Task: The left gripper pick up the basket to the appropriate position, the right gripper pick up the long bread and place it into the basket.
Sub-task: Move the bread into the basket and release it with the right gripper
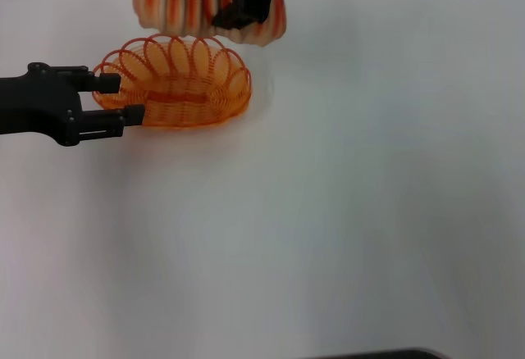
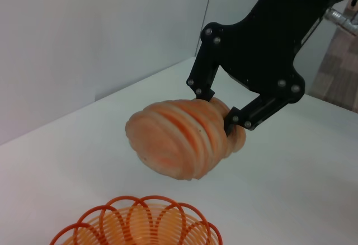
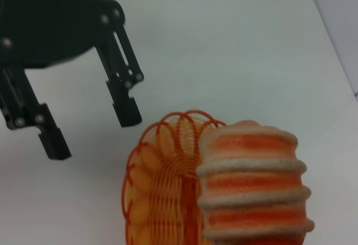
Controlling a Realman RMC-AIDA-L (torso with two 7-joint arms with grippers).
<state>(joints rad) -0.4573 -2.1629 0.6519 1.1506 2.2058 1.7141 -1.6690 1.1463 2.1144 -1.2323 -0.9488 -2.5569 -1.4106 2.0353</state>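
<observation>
White table [image 1: 344, 211] bears the basket [image 1: 176, 84] at far left, resting on the surface. The left gripper [image 1: 121, 97] sits at the basket's left end, fingers spread, clear of the rim. The long bread [image 1: 176, 2] hangs above the basket's far side, pinched by the right gripper [image 1: 238, 16].

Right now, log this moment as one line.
right gripper: shut on long bread, above basket | left gripper: open at basket end | bread not yet in basket
</observation>
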